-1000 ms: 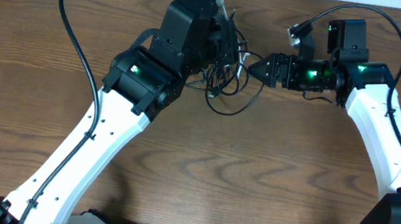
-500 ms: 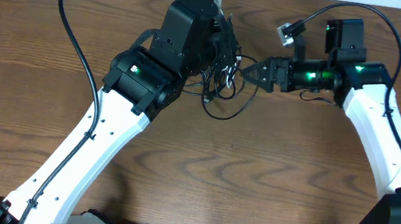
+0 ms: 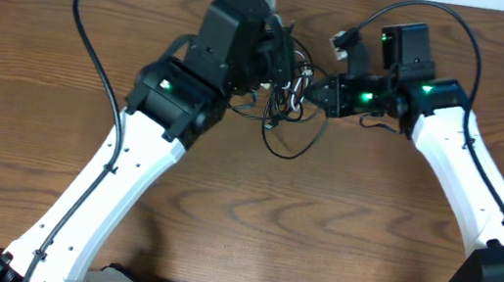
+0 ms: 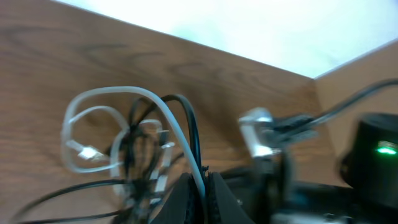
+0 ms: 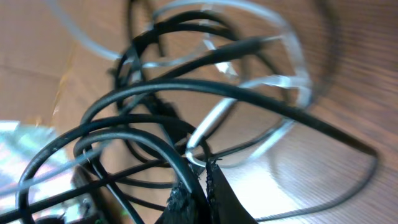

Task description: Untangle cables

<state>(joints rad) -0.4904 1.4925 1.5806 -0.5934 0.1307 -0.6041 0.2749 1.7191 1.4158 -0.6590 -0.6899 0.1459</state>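
While overhead shows the cables bunched near the far edge of the table between the left gripper and right gripper, we'd pull apart slowly; left wrist has that pincer clenched on the white cord, right wrist looks clamped on a black strand, and cables crossing there could tighten up

The right pincer has pushed into the cables and closed on a black strand.
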